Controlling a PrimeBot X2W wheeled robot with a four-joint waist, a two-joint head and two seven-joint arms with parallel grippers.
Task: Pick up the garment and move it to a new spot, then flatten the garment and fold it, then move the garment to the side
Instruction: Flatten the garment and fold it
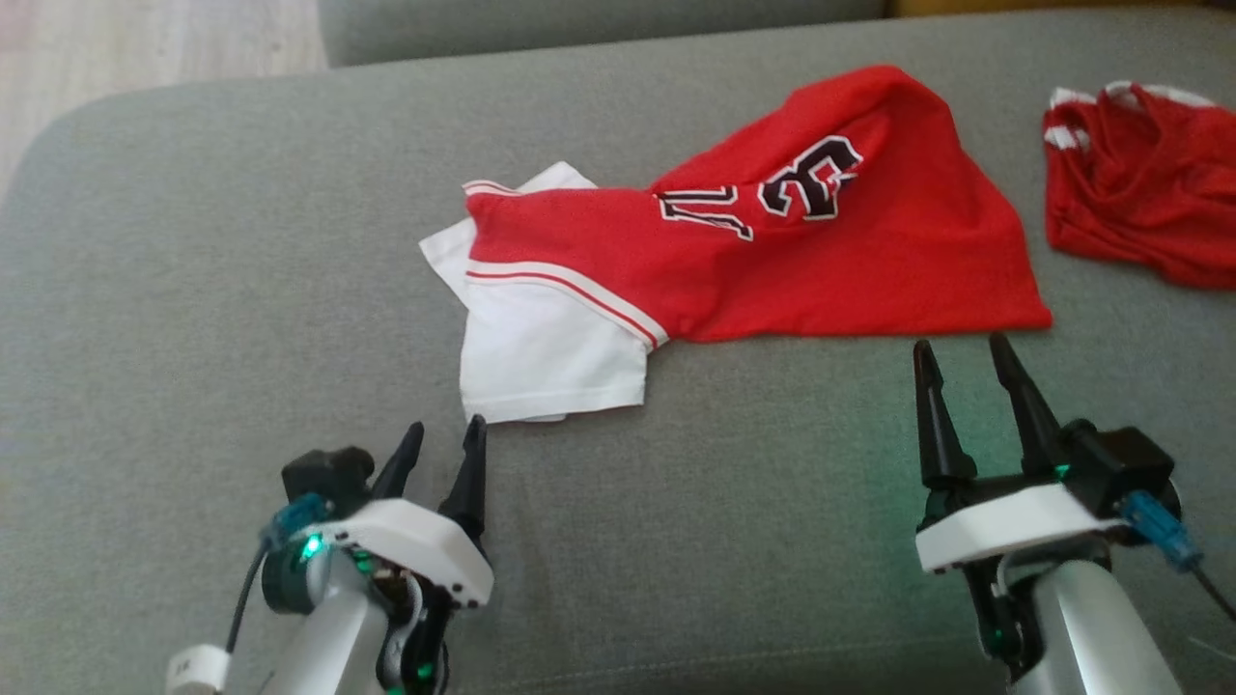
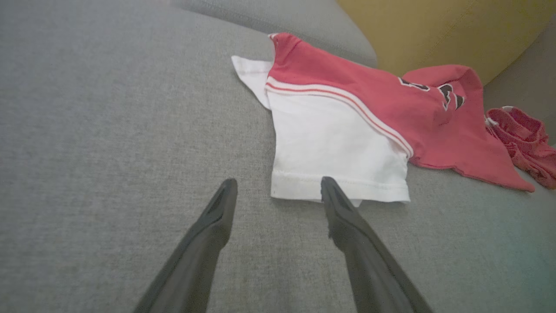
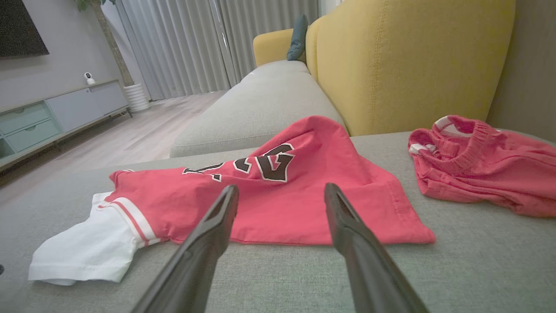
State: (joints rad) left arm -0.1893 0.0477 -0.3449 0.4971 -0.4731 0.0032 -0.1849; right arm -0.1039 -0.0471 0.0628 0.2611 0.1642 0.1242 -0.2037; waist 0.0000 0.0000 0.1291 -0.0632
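Left gripper [image 1: 446, 425], long dark fingers: stood apart, empty, tips just short of the white hem [image 2: 373, 189]. Right gripper [image 1: 962, 341]: likewise apart, empty. Red-and-white jersey with black numerals [image 1: 772, 261]: lay rumpled on the grey fabric sofa seat [image 1: 193, 290]. Crumpled red garment [image 1: 1139, 193]: lay farther right.

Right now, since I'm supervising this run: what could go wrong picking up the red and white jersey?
The crumpled red and white jersey lies in overlapping layers. The left fingers, open near its white hem, may pinch several layers and hamper flattening. The right fingers could snag the second red garment nearby on the grey sofa cushion.
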